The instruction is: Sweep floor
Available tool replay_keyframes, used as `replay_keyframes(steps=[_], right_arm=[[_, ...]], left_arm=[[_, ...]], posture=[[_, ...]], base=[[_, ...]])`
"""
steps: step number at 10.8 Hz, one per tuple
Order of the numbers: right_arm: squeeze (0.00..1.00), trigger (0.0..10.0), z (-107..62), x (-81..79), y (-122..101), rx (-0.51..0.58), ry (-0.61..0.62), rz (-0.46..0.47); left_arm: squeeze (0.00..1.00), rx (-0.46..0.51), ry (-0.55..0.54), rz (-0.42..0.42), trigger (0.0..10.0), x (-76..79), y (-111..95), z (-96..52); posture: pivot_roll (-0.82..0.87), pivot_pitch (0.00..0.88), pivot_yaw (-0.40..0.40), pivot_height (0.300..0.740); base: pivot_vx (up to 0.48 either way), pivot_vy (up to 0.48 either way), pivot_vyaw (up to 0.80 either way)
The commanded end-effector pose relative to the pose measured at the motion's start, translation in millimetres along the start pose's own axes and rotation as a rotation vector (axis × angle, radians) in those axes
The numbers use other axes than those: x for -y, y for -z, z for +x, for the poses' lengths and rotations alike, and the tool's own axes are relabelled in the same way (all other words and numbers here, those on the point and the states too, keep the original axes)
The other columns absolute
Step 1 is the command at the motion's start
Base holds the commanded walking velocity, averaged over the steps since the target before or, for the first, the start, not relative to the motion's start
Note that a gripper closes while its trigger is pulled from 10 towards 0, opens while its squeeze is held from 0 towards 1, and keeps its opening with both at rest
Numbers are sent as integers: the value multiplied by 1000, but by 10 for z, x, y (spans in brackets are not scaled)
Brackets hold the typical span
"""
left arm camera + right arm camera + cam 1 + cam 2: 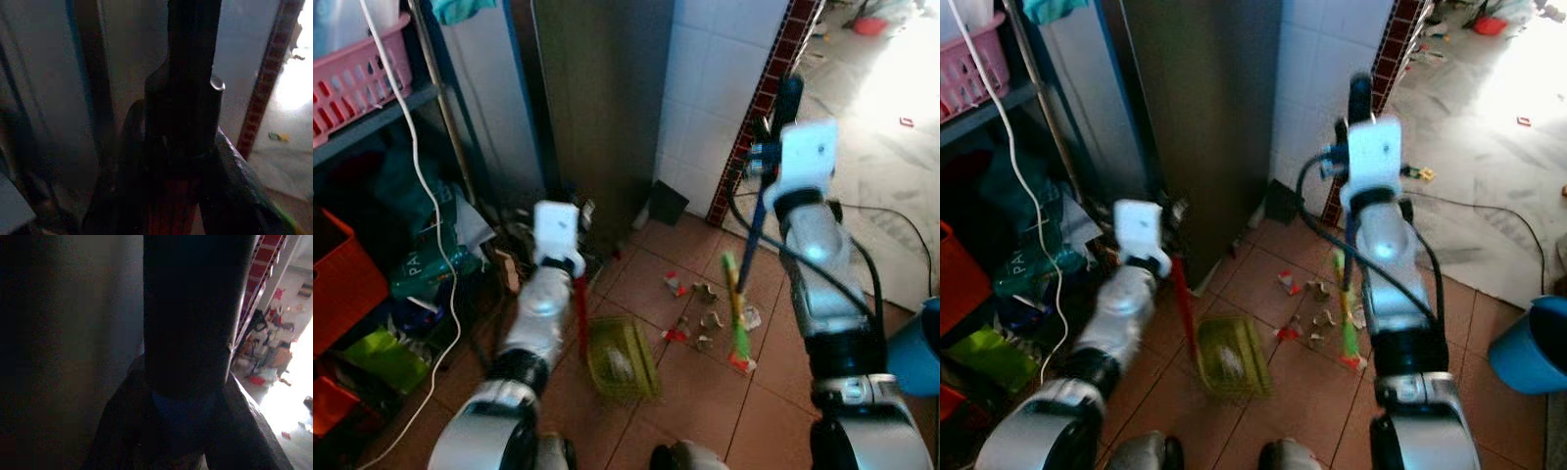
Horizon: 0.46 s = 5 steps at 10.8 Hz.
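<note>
Terracotta floor tiles (695, 392) fill the lower half of the head views, scattered with small scraps of litter (697, 318) just beyond a yellow-green dustpan (622, 357). The left gripper (183, 196) is closed around the dustpan's red handle (580, 313), holding the pan with its mouth on the floor toward the scraps. The right gripper (188, 431) is closed around a dark blue broom handle (756, 230), and the broom's green bristle head (736, 313) rests on the tiles just to the right of the litter.

To do this step well, the broom probably needs to draw the scraps leftward in short, low strokes, keeping the bristles pressed to the tile so light pieces do not flick past. The dustpan's lip should sit flat against the floor, angled to face the coming stroke, or debris may slide underneath. Pieces lying near the white tiled wall (715, 88) would need gathering inward first.

A blue bucket (915, 348) stands at the right edge. At left, a cluttered shelf holds a pink basket (362, 83); a green package (426, 264) there shows white letters, possibly "PA", too blurred to read fully.
</note>
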State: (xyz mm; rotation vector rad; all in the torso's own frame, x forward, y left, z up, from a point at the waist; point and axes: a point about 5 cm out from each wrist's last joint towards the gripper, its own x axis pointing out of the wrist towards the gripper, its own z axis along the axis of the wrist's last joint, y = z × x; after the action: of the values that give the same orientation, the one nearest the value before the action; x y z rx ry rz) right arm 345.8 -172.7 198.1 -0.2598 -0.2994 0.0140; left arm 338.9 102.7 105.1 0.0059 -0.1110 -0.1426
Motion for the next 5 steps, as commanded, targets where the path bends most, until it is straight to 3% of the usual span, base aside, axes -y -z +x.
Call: replay_keyframes(steps=[1, 3, 5], right_arm=[[0, 10000, 31, -116, -56, 26, -25, -2], [0, 10000, 60, -285, -107, 39, -53, 10], [0, 10000, 42, -331, -48, 26, -45, 29]], left_arm=[[0, 91, 15, -8, 10000, 16, -229, 55], [0, 92, 10, -4, 10000, -7, -282, 23], [0, 92, 17, -10, 10000, 13, -345, -29]], posture=[[3, 44, -44, 740], [2, 40, -58, 740], [21, 47, -45, 740]], base=[[0, 0, 0], [0, 0, 0], [0, 0, 0]])
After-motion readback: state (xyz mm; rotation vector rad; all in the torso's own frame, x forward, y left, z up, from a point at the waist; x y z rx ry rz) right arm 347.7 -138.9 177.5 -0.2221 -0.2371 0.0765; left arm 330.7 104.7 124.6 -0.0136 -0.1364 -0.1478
